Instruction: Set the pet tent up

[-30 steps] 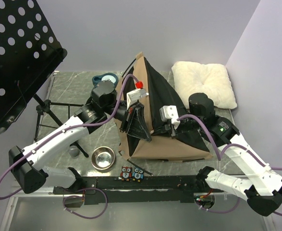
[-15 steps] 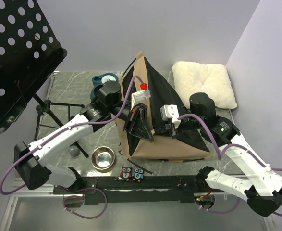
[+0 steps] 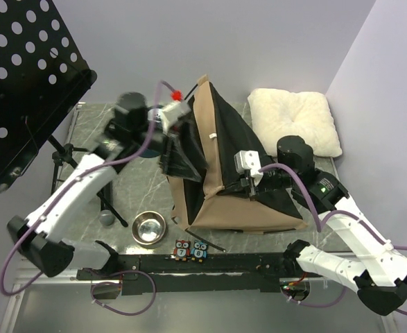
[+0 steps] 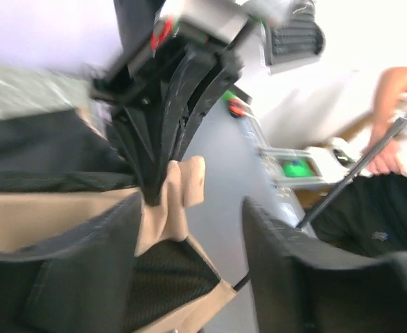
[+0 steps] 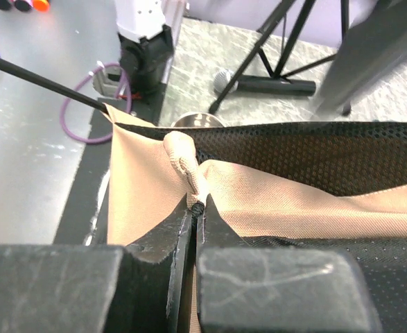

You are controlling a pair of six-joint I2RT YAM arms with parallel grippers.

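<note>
Pet tent [image 3: 224, 208] stands peaked in the middle of the bench [image 3: 92, 118] — tan cloth with a black panel. A white cushion [image 3: 293, 119] lies behind its right side and a steel bowl [image 3: 148, 227] sits near its front left corner. Right tool [image 5: 195, 208] is clamped narrow on a tan fold at the tent's edge. Left tool [image 3: 179, 151] hangs just beside the tent's left slope — blurred, its fingers spread wide.
</note>
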